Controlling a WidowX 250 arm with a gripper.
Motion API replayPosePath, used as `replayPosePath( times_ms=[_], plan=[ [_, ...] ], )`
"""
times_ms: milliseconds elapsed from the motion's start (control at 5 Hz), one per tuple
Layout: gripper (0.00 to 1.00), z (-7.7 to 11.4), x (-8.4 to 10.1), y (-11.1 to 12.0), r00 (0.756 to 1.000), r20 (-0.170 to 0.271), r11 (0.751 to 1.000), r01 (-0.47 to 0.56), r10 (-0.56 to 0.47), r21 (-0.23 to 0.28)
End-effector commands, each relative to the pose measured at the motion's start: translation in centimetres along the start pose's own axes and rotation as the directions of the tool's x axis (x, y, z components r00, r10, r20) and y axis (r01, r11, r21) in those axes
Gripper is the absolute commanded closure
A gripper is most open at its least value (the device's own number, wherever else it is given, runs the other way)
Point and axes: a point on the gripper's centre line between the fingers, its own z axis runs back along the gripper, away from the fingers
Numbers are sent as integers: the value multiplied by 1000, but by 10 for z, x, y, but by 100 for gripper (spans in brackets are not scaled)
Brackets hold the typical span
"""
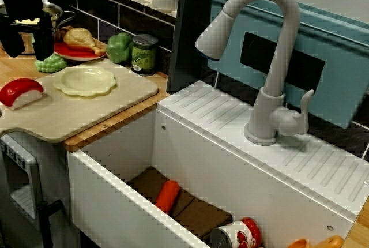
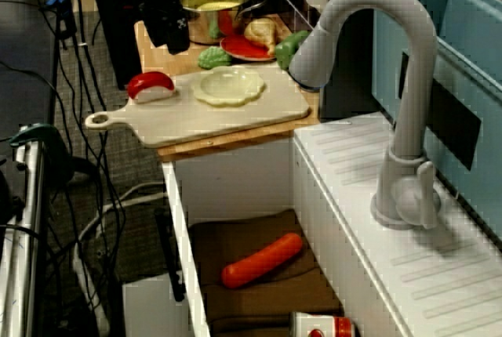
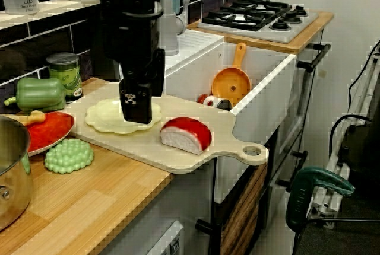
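My black gripper hangs open and empty over the wooden counter, between the steel pot and the cutting board. In the view across the sink its right finger is just above a green grape cluster. Seen from the counter end, the gripper stands in front of a pale yellow plate on the board. A red-and-white sushi piece lies on the board near its handle. How high the fingertips are above the counter is hard to tell.
Behind the gripper are a red plate with a chicken drumstick, a green pepper and a green can. The sink holds an orange-red sausage, a tin and an orange strainer. The faucet arches over it.
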Motion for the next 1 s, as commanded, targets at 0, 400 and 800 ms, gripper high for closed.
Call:
replayPosePath(
  times_ms=[0,400,800],
  plan=[
    [0,22,-21,-6,983,42,984,179,-179,11],
    [0,17,-46,-6,969,47,970,243,-244,25],
    [0,8,-50,3,962,55,962,263,-267,73]
  ],
)
